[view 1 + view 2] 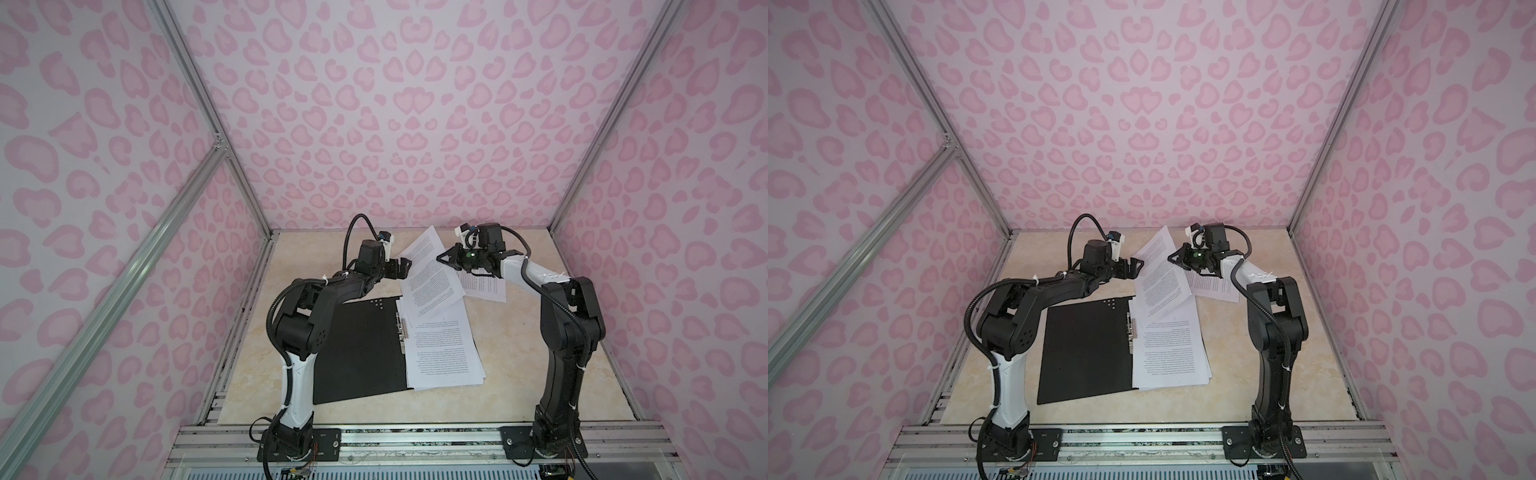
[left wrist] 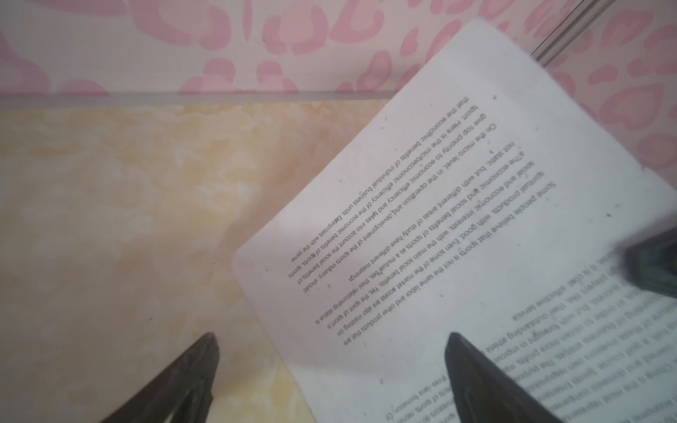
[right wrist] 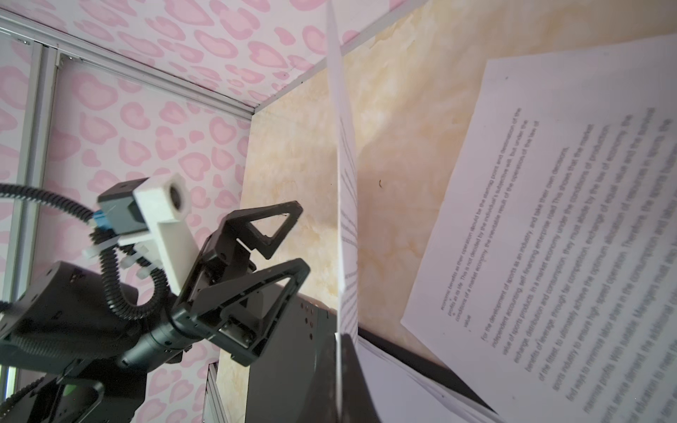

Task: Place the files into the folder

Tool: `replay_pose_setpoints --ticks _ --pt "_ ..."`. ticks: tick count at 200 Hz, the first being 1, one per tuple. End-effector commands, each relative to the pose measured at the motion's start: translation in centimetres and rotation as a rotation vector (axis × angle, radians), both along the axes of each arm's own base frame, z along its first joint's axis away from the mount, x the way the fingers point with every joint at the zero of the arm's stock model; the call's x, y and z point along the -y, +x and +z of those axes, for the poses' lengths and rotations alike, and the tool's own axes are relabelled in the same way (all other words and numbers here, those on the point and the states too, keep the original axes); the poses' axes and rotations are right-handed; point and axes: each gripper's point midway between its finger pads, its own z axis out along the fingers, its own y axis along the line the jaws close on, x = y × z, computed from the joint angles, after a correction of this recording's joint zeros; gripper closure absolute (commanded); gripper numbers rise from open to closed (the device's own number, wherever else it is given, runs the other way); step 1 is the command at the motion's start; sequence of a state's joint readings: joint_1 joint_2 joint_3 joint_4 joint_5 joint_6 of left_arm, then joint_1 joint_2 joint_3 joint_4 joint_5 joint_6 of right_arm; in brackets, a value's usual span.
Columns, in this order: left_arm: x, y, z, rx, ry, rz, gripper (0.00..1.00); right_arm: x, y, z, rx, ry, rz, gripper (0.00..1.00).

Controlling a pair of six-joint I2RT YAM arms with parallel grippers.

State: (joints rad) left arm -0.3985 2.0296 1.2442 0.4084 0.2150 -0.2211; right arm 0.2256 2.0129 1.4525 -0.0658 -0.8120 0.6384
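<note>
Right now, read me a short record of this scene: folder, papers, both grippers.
folder: thin, flat, open, black inside, on beige marble-look table
paper stack: printed white sheets, right of the metal spine clip
raised sheet: printed white paper, pinched by right gripper
left gripper: open, beside the raised sheet
loose sheet: printed white paper, flat on table beneath right gripper

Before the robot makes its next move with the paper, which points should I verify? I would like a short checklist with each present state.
1. Right end effector shut on the lifted sheet: ok.
2. Left end effector open beside that sheet's edge: ok.
3. Folder lying open, black inside up: ok.
4. Spine clip raised to accept paper: cannot tell.
5. Stack beside the clip squared: not ok, it is fanned.
6. Every file gathered: not ok, one loose sheet lies apart from the stack.
</note>
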Motion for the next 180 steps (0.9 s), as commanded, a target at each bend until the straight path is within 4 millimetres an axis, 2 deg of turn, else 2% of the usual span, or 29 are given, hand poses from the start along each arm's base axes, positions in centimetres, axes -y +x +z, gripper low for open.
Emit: replay_pose_setpoints --ticks 1,16,43,63,80,100,118,134,154,165,180 --pt "-5.0 -5.5 26.8 0.742 -0.202 0.139 0.02 -0.5 -0.4 1.0 0.013 0.030 -0.006 1.00" --pt "-6.3 -7.9 28.0 0.836 -0.205 0.176 0.02 -0.7 -1.1 1.5 0.024 0.031 -0.005 1.00" --pt "-7.7 -10.3 27.1 0.856 -0.172 0.229 0.02 -0.8 -2.3 2.1 0.031 0.052 -0.016 1.00" --pt "-9.0 -12.4 26.6 0.832 -0.193 0.273 0.03 -0.7 -3.6 3.4 0.056 0.044 -0.029 1.00" --pt "-10.0 -13.2 25.3 0.710 -0.197 0.310 0.02 -1.2 -5.4 4.5 0.056 0.034 -0.024 1.00" --pt "-10.5 -14.0 22.7 0.427 -0.197 0.325 0.02 -2.0 -8.0 6.8 0.087 0.044 -0.015 1.00" --pt "-9.3 -16.5 20.6 0.270 -0.217 0.223 0.02 -2.2 -10.4 8.9 0.107 0.059 -0.015 1.00" --pt "-9.3 -19.2 18.5 0.189 -0.231 0.170 0.02 -1.7 -12.2 10.1 0.110 0.090 -0.038 1.00" --pt "-9.7 -22.3 16.5 0.136 -0.194 0.117 0.02 -0.7 -13.9 10.3 0.095 0.122 -0.041 1.00" --pt "-10.0 -23.8 15.4 0.105 -0.163 0.088 0.03 0.5 -14.4 9.5 0.083 0.118 -0.058 1.00" --pt "-10.5 -25.6 13.8 0.061 -0.132 0.065 0.02 3.3 -14.5 6.1 0.050 0.009 -0.110 1.00"
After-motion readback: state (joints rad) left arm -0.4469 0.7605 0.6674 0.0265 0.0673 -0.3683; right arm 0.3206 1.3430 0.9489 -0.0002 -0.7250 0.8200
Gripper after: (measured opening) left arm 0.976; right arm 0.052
